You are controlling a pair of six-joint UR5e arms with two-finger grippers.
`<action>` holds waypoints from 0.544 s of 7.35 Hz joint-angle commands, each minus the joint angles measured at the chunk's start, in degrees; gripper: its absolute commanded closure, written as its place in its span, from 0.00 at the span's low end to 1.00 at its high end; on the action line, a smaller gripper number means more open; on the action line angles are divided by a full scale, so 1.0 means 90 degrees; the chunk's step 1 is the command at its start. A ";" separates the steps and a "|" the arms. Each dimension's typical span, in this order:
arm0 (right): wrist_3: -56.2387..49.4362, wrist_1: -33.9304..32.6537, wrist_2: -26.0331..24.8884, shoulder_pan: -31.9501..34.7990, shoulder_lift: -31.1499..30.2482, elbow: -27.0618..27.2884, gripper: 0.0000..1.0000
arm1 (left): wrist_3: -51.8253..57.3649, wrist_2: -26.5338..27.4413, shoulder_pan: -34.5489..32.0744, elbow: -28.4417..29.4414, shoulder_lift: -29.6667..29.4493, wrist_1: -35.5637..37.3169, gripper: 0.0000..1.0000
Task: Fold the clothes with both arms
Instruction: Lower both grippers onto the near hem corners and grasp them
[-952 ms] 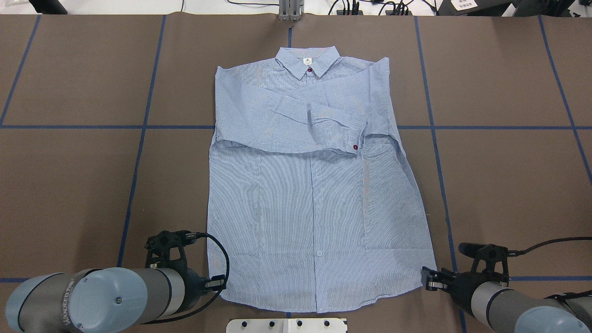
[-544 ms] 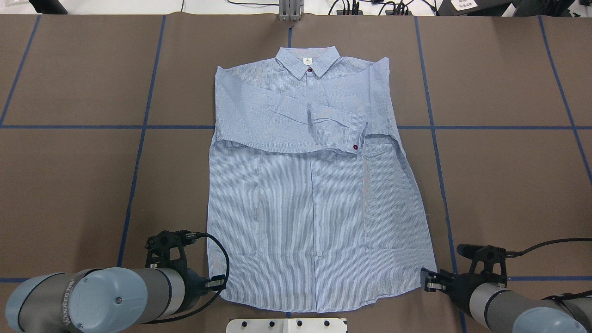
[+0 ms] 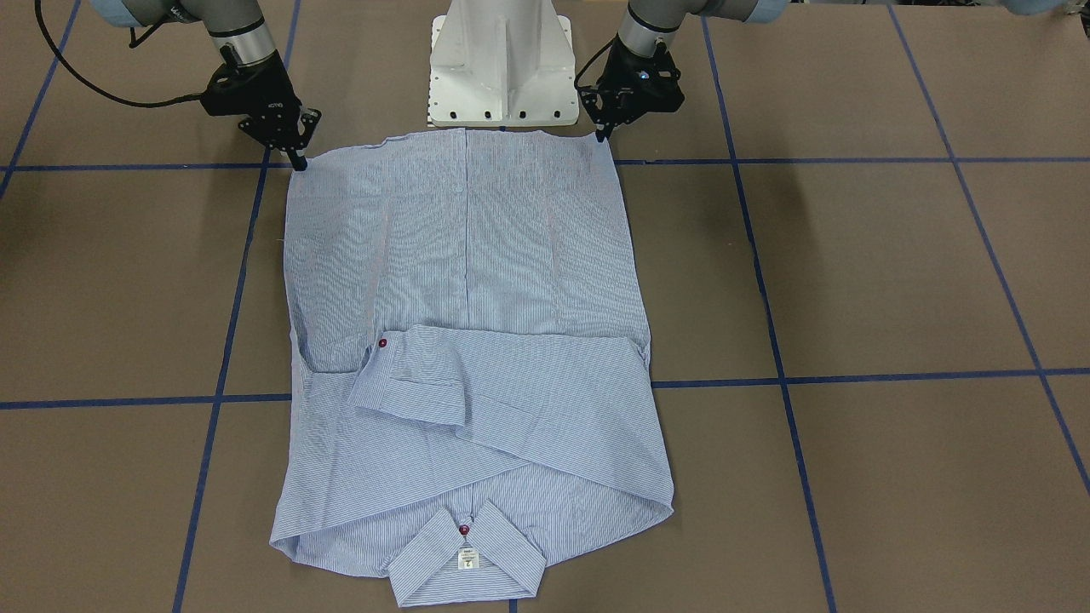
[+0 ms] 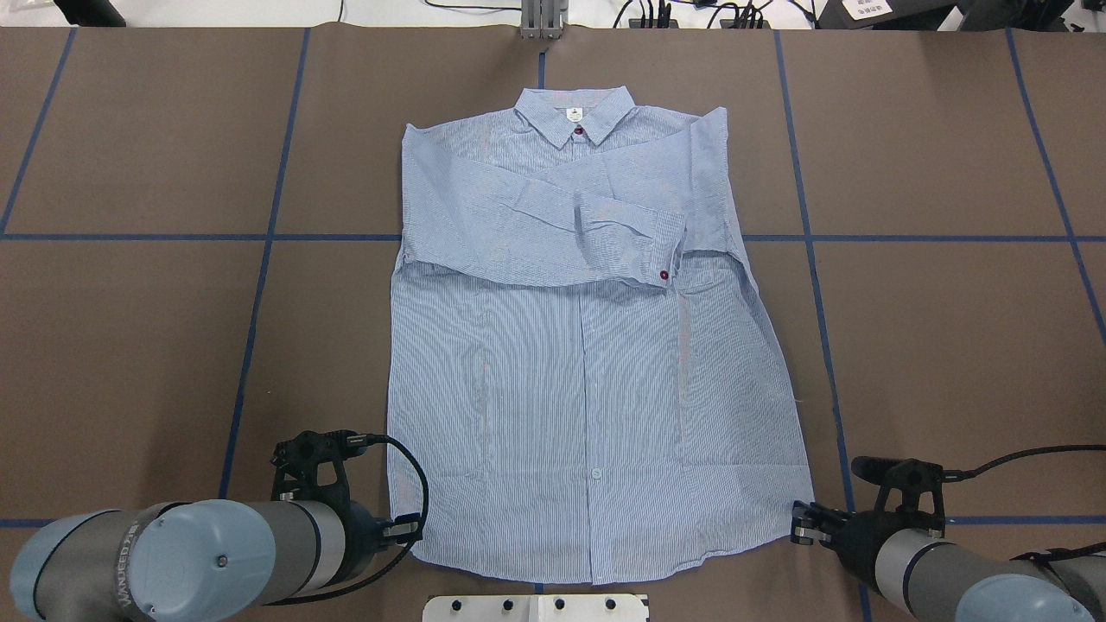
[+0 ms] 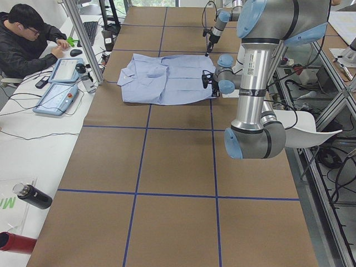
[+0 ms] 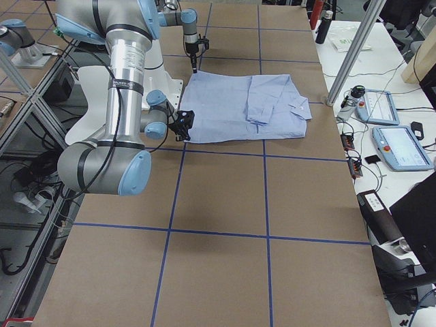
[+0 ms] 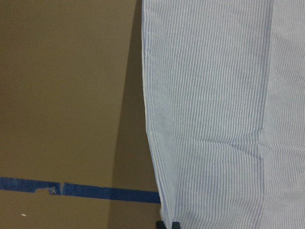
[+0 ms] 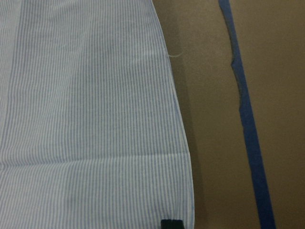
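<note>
brown table [image 4: 130, 345]; left arm [image 4: 216, 553], right arm [image 4: 933, 570] stoop at shirt's [image 4: 587, 389] hem.

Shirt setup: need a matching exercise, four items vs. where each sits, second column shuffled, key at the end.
Column 1
1. collar
2. buttoned cuff
3. left gripper
4. right gripper

Column 2
A. at the hem corner of the shirt on the robot's right
B. at the shirt's far end, away from the robot
C. folded across the chest
D. at the hem corner on the robot's left

Pairs: 1-B, 2-C, 3-D, 4-A
</note>
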 commanded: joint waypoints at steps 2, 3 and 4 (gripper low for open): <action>-0.0010 0.0000 0.0021 0.0038 -0.0006 0.0184 1.00 | 0.0000 0.0000 -0.0010 -0.0010 0.0000 0.0000 1.00; -0.0019 -0.0010 0.0059 0.0048 -0.0045 0.0427 1.00 | 0.0010 -0.0010 -0.0010 -0.0019 -0.0010 0.0000 1.00; -0.0020 -0.0087 0.0079 0.0058 -0.0064 0.0603 1.00 | 0.0039 -0.0029 -0.0029 -0.0261 0.0010 0.0010 1.00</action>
